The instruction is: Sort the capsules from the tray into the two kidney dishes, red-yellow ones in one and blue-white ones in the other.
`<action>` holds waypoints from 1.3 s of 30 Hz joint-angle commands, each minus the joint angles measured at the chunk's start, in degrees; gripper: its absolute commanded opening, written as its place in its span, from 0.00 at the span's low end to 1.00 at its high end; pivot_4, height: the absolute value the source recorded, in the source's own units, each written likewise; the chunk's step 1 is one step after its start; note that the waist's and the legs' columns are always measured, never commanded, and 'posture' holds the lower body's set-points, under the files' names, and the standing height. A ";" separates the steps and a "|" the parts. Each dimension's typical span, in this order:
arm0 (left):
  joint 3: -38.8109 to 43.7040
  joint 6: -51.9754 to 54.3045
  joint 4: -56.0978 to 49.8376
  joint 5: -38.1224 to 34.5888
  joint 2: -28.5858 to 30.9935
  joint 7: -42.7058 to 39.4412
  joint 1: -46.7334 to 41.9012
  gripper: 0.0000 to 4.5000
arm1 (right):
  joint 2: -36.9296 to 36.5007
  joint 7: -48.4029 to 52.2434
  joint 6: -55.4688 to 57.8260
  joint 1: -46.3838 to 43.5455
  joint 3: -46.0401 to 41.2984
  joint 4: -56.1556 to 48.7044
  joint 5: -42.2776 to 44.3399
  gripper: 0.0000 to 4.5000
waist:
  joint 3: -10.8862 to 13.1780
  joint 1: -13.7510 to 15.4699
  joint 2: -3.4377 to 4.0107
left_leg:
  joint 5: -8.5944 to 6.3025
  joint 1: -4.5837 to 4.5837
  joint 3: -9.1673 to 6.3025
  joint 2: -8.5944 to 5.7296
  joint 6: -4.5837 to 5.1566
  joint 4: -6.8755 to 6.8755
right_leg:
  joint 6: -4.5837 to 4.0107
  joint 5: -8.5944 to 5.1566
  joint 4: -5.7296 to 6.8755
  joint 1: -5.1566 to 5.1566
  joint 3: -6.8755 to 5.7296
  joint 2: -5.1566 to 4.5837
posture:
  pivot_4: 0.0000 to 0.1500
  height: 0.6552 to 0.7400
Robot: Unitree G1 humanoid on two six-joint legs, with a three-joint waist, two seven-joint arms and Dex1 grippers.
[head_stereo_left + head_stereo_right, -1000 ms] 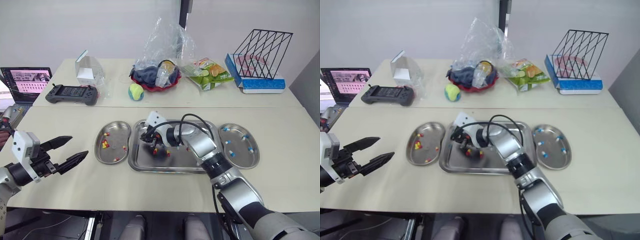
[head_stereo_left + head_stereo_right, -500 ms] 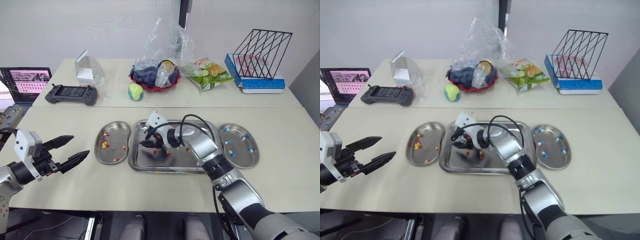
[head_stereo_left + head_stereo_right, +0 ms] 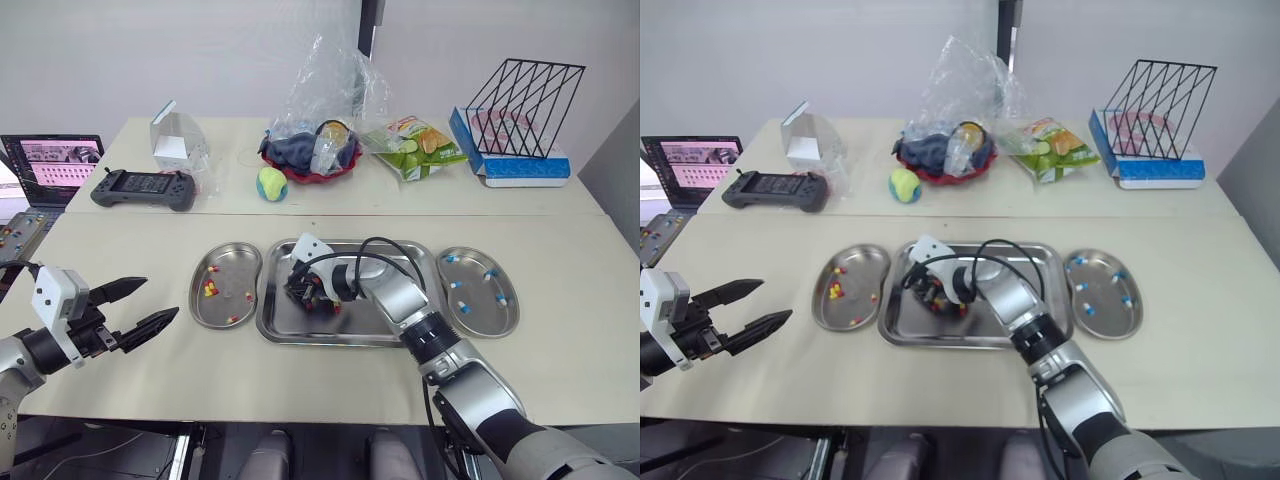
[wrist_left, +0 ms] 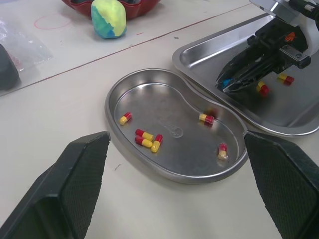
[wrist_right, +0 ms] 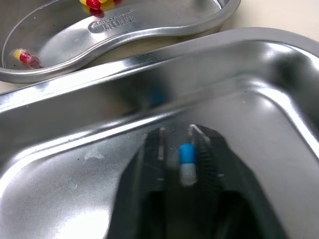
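Observation:
My right gripper (image 3: 296, 290) reaches into the left part of the steel tray (image 3: 290, 326), tips close to the tray floor. It is closing on a blue-white capsule (image 5: 187, 162), not yet pinched between the fingertips (image 5: 155, 149). A few red-yellow capsules (image 4: 262, 88) lie in the tray beside it. The left kidney dish (image 4: 164, 107) holds several red-yellow capsules (image 4: 147, 140). The right kidney dish (image 3: 480, 326) holds several blue-white capsules (image 3: 456, 284). My left gripper (image 3: 142, 306) hovers open over the table's front left, apart from the dishes.
On the back table are a game controller (image 3: 143, 188), a laptop (image 3: 50, 165), a yellow-green ball (image 3: 271, 183), a red bowl with cloth and a plastic bag (image 3: 312, 152), a snack bag (image 3: 415, 145) and a wire rack on a blue box (image 3: 522, 100).
My right gripper has shifted slightly left and lower in the tray's left part. My left gripper stays open and has drifted only a little.

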 commanded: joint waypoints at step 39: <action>-5.63 1.53 2.66 -6.71 2.09 -7.31 -9.26 1.00 | -36.11 3.49 0.63 30.31 -37.17 -17.64 17.23 0.00 | 0.00 0.61 -0.02 | -0.13 0.00 0.47 0.10 0.23 0.06 | 0.00 0.00 -0.08 0.06 0.09 -0.01 | 1.00 0.99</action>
